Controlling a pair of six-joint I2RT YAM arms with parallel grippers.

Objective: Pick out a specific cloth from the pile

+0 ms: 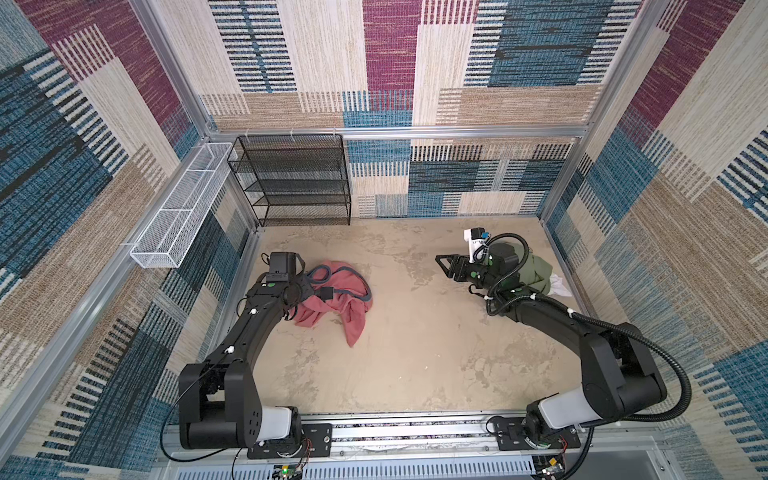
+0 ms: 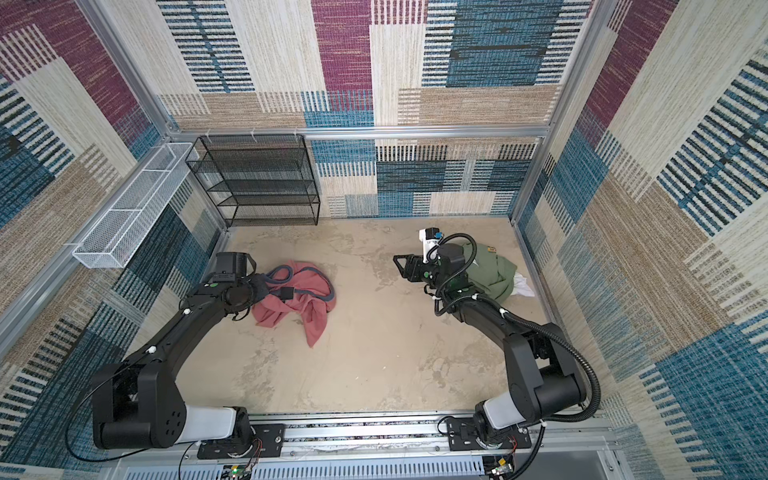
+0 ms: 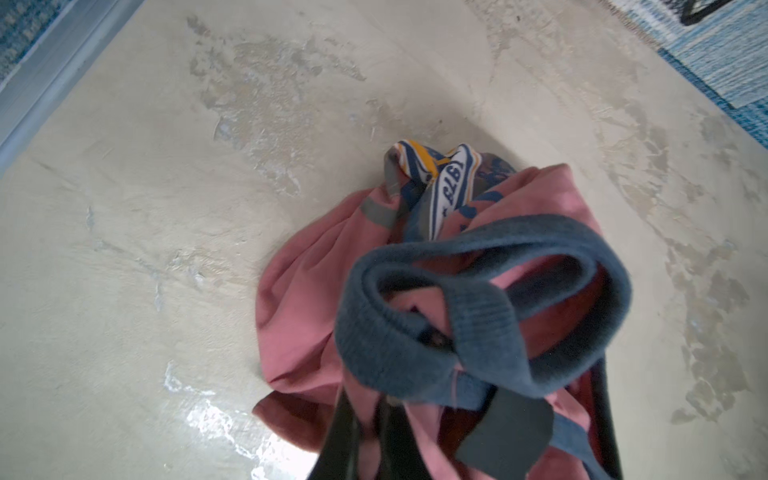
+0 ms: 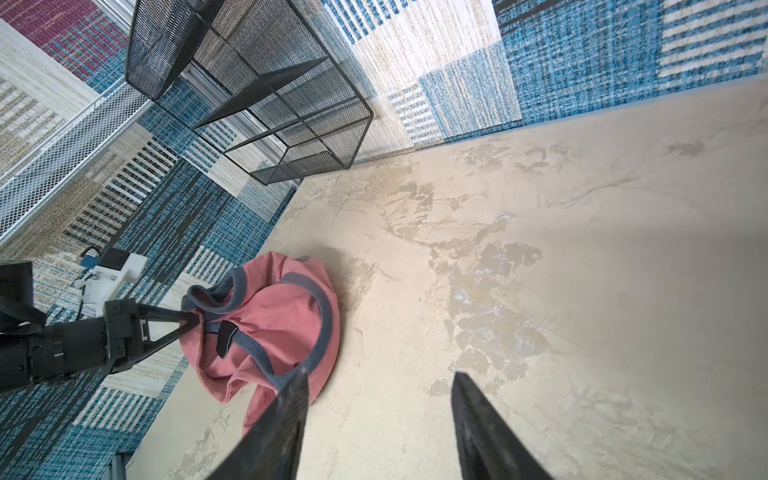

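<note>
**A:** Where is the cloth [image 1: 332, 301]?

**B:** Caught in the left jaws. The right wrist view shows them pressed together on a brick-red fold beside its grey-blue trim [image 4: 199, 303], right at their tips. The rest of the brick-red fabric lies bunched on the table [image 1: 415, 340], spreading ahead of those jaws and off to one side.

**A:** And from the left wrist?

**B:** A loop of the trim curls just in front of the left jaws. Beyond it the cloth shows a white, navy and yellow print [image 3: 440, 183].

**A:** The right jaws?

**B:** Apart, with only bare table between them. They point across the table toward the cloth and are well apart from it. A black mesh shelf [image 4: 257, 91] stands far ahead of them, against the wall.

**A:** And the pile [image 2: 490, 276]?

**B:** Behind the right jaws, beside that arm's wrist. It is an olive-green garment [image 1: 538, 272] with a small yellow tag [image 2: 491, 249], and a white garment [image 1: 560, 286] pokes out on the side farthest from the jaws. The right jaws do not touch it.
</note>
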